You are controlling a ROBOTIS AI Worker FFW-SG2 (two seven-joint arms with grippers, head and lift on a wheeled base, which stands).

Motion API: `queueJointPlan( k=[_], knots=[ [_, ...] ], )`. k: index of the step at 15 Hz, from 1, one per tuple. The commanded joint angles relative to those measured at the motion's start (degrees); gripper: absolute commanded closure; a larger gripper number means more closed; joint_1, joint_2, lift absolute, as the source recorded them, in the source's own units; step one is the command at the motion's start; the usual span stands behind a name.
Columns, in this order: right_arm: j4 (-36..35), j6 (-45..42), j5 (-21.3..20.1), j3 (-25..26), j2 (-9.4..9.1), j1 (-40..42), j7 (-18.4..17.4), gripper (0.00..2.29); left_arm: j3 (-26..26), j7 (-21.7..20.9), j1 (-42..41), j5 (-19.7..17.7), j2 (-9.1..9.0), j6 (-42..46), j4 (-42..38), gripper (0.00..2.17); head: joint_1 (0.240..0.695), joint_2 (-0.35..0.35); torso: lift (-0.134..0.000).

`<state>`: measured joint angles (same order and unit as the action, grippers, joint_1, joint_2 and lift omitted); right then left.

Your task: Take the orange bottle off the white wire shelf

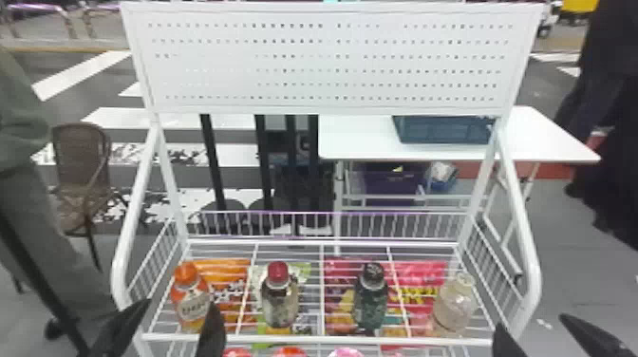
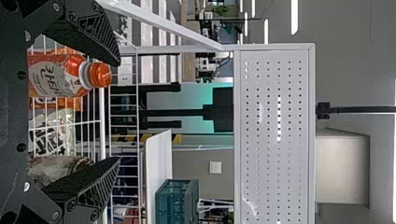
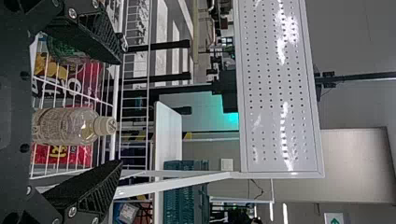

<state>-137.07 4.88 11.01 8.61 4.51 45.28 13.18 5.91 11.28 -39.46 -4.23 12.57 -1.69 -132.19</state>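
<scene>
In the head view the orange bottle (image 1: 191, 298) stands upright at the left end of the white wire shelf (image 1: 313, 338). My left gripper (image 1: 176, 317) is open at the shelf's front left, its two fingers apart near that bottle. The left wrist view has the orange bottle (image 2: 70, 74) beside one finger of the open left gripper (image 2: 119, 112), not held. Over at the front right corner my right gripper (image 1: 534, 327) is open. A clear bottle (image 3: 72, 127) stands between the right gripper's (image 3: 122, 112) spread fingers in the right wrist view, ungripped.
A red-capped bottle (image 1: 279, 296), a dark bottle (image 1: 370, 299) and a clear bottle (image 1: 454, 304) share the shelf, over bright snack bags. White side rails and a perforated panel (image 1: 327, 61) frame it. Behind stands a white table (image 1: 356, 142) with a teal crate (image 1: 444, 130).
</scene>
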Motion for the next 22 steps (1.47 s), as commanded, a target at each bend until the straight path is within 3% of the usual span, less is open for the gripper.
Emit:
queueJointPlan(
  k=[1,12,16,22],
  knots=[
    [-0.04,0.0,0.15,0.0,-0.03,0.07,0.0,0.14,-0.03,0.06,0.0,0.01,0.0,0.14,0.0,0.2,0.499,0.0,0.0],
    [0.05,0.18,0.5,-0.09,-0.11,0.07,0.0,0.14,0.06,0.15,-0.44,0.28,0.0,1.73,0.35,0.2,0.499,0.0,0.0],
    [0.4,0.18,0.5,-0.26,-0.2,-0.45,0.0,0.14,2.26,1.38,2.55,0.72,-0.35,12.98,12.13,0.2,0.499,0.0,0.0],
    [0.92,0.18,0.33,-0.26,-0.38,-0.63,0.09,0.14,4.37,1.9,10.2,-0.78,-0.7,20.89,28.04,0.2,0.499,0.0,0.0]
  ],
)
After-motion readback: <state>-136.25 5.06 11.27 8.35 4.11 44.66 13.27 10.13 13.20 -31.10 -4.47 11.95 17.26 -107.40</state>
